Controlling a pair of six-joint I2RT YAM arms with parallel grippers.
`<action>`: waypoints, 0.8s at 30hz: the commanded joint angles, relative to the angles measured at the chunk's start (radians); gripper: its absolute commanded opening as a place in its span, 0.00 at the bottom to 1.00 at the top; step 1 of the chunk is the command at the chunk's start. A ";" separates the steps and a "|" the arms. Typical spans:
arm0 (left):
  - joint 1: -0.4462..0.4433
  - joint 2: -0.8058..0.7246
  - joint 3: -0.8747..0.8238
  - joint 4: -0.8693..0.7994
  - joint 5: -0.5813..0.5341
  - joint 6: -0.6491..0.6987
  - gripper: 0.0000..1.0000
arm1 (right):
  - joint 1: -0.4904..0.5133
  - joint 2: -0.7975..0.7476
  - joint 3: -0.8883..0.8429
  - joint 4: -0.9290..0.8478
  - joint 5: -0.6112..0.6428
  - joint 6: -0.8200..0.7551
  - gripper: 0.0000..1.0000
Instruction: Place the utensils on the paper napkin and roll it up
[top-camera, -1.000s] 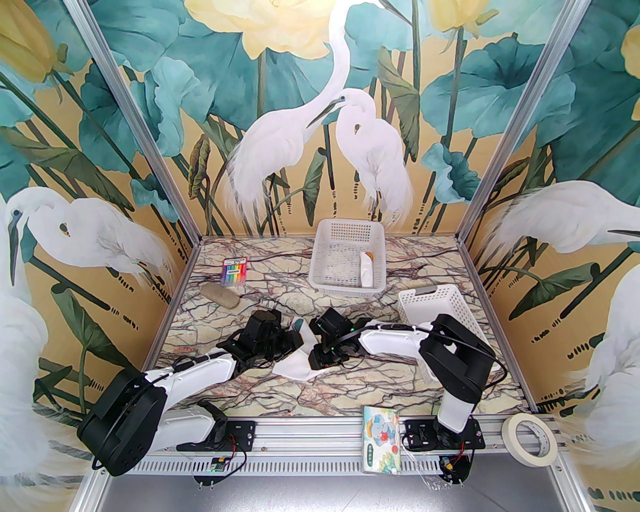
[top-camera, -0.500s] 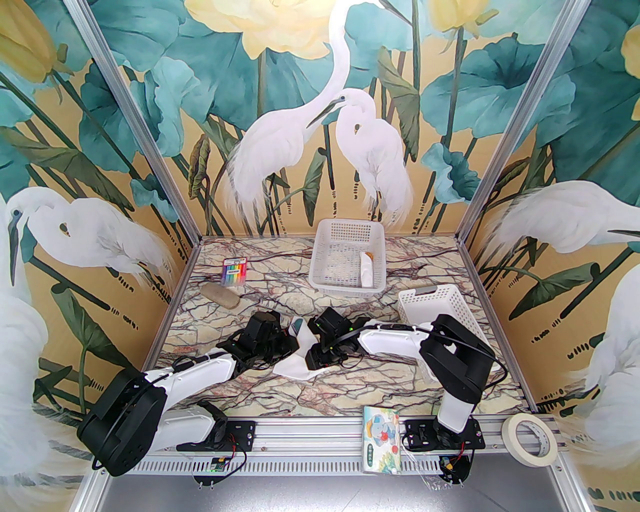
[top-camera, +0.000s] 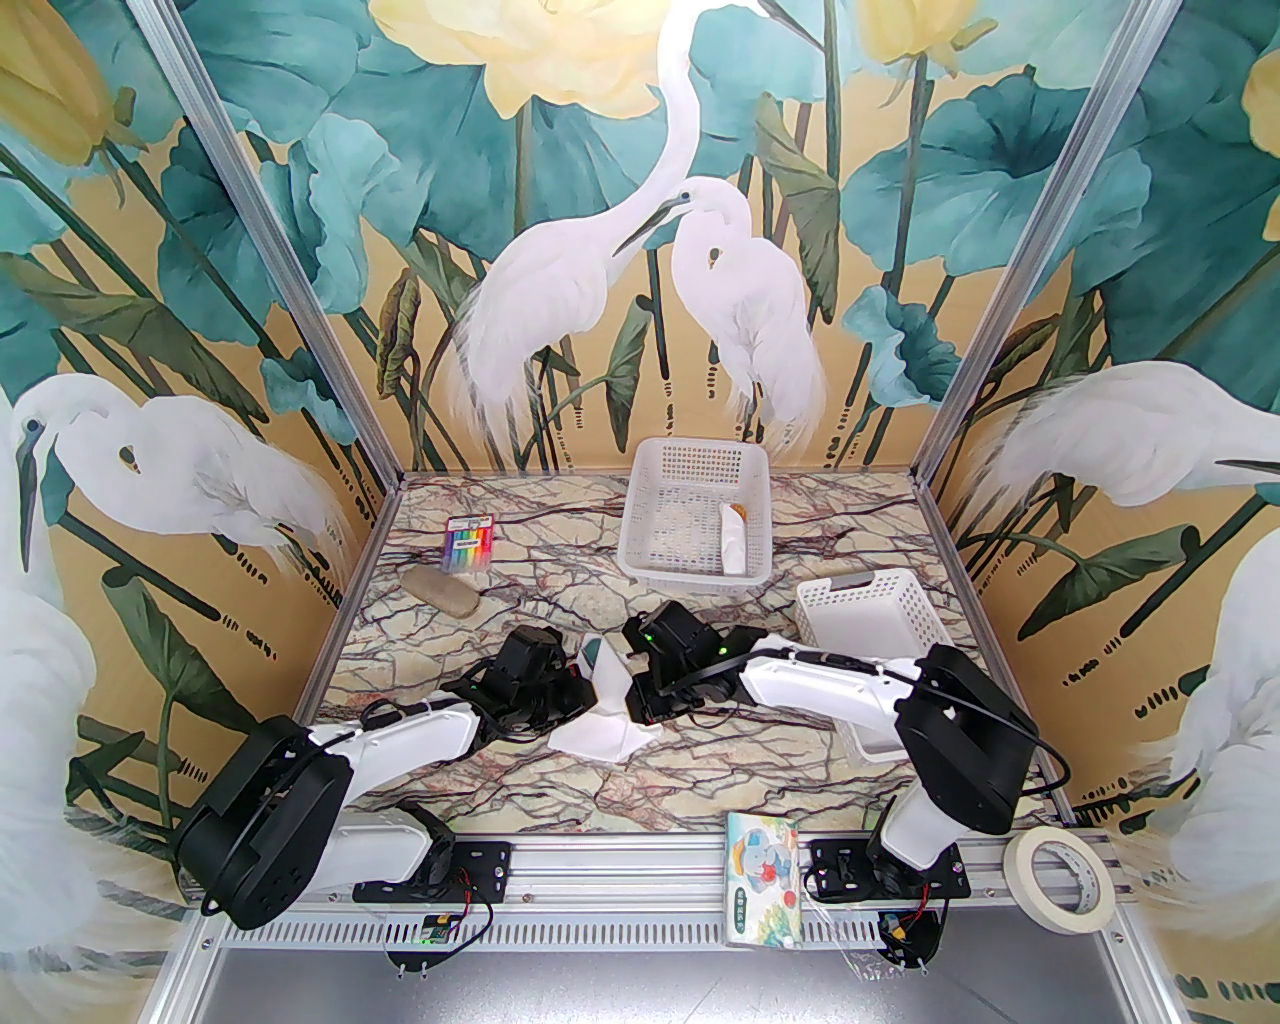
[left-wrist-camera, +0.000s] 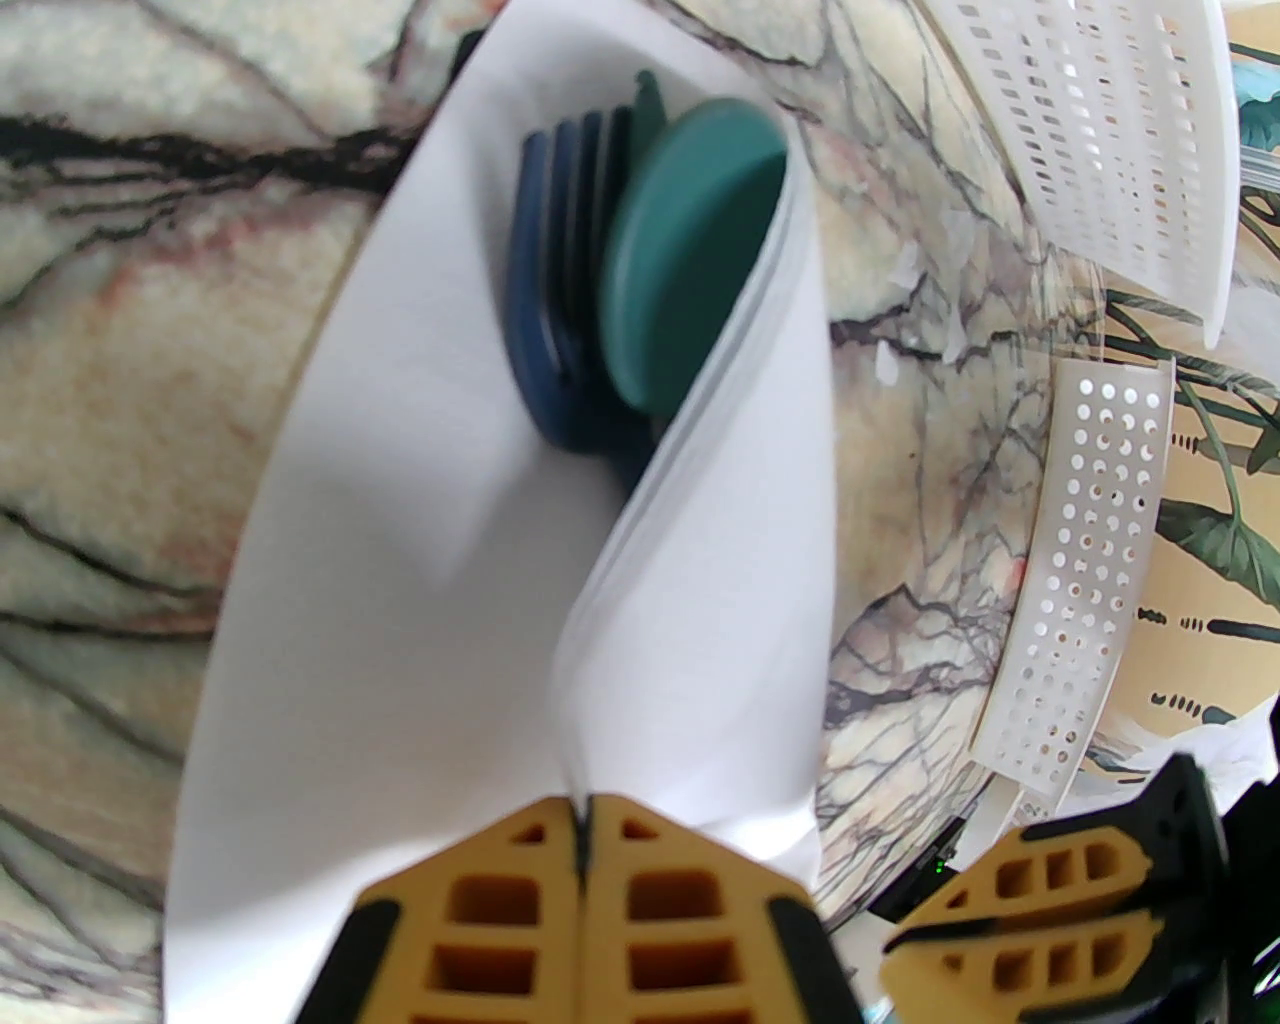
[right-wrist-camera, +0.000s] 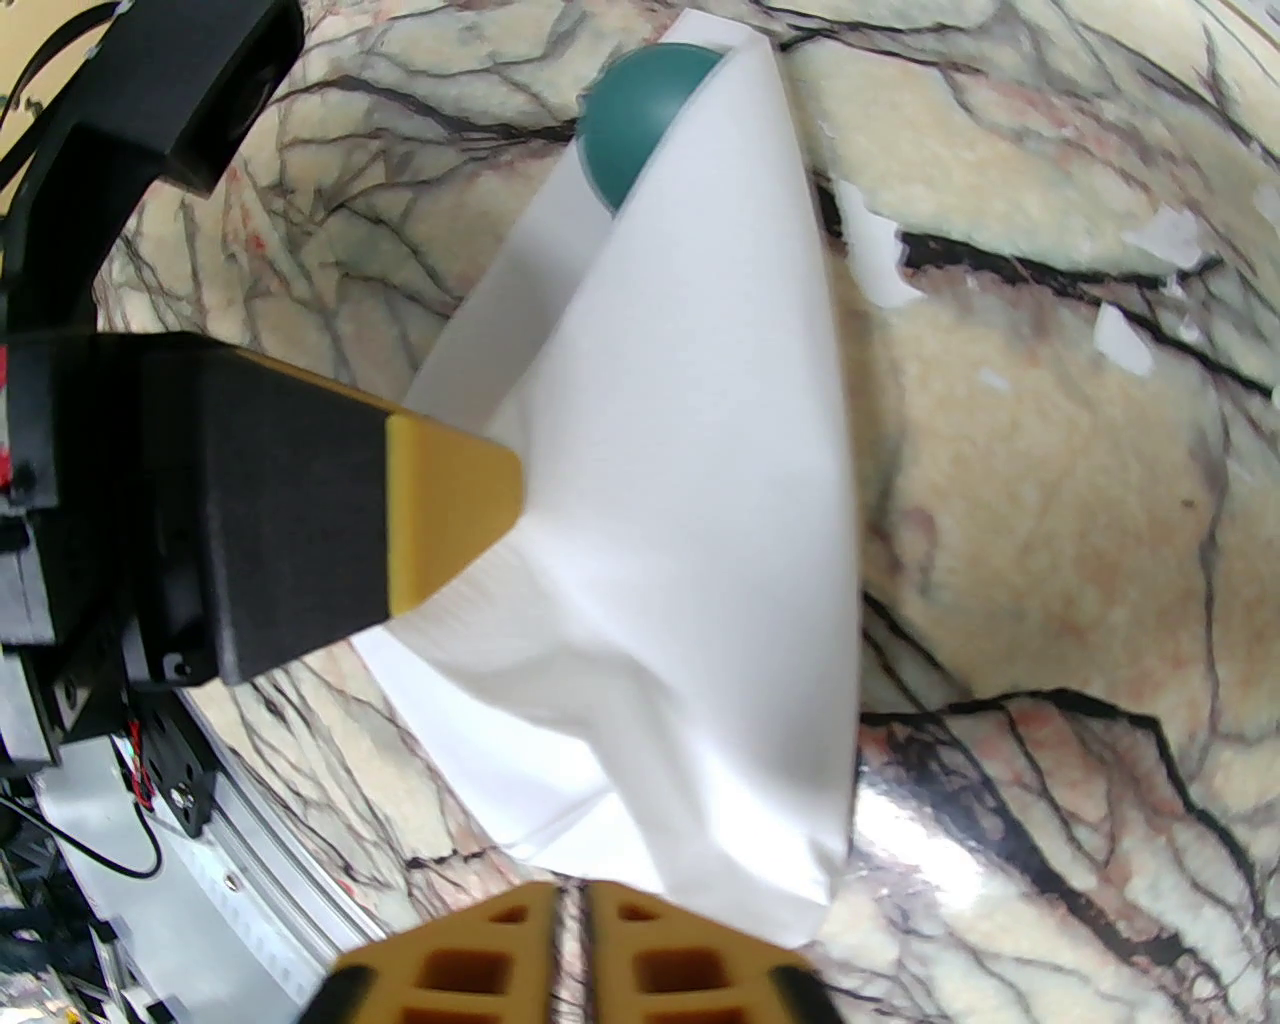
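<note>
The paper napkin (top-camera: 600, 725) lies mid-table, one side folded up over the utensils. In the left wrist view the napkin (left-wrist-camera: 400, 560) wraps a dark fork (left-wrist-camera: 550, 300) and a teal spoon (left-wrist-camera: 690, 250), whose heads stick out at its far end. My left gripper (left-wrist-camera: 581, 815) is shut on the raised fold of the napkin. My right gripper (right-wrist-camera: 570, 900) is shut, its tips at the near edge of the napkin (right-wrist-camera: 700, 520); I cannot tell if paper is pinched. The spoon (right-wrist-camera: 640, 110) peeks out at the far end. Both grippers, left (top-camera: 585, 692) and right (top-camera: 638, 705), flank the napkin.
A white basket (top-camera: 660, 560) at the back holds a white paper tube with an orange tip (top-camera: 735, 535). A second basket (top-camera: 880, 605) leans at the right. A marker pack (top-camera: 468, 545) and a beige lump (top-camera: 440, 590) lie back left. A tissue pack (top-camera: 762, 880) and tape roll (top-camera: 1060, 880) sit on the front rail.
Both grippers have shut. The right arm has raised its elbow and shifted its wrist back. The napkin's fold now stands more upright over the utensils.
</note>
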 joint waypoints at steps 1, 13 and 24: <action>0.005 0.022 -0.014 0.025 -0.011 0.020 0.05 | -0.004 -0.007 -0.034 -0.008 -0.014 -0.004 0.00; 0.005 0.047 -0.006 0.039 -0.004 0.028 0.07 | -0.010 0.046 -0.064 0.034 0.010 0.013 0.00; 0.006 0.084 -0.004 0.051 -0.009 0.031 0.08 | -0.010 0.076 -0.097 0.049 -0.003 0.016 0.00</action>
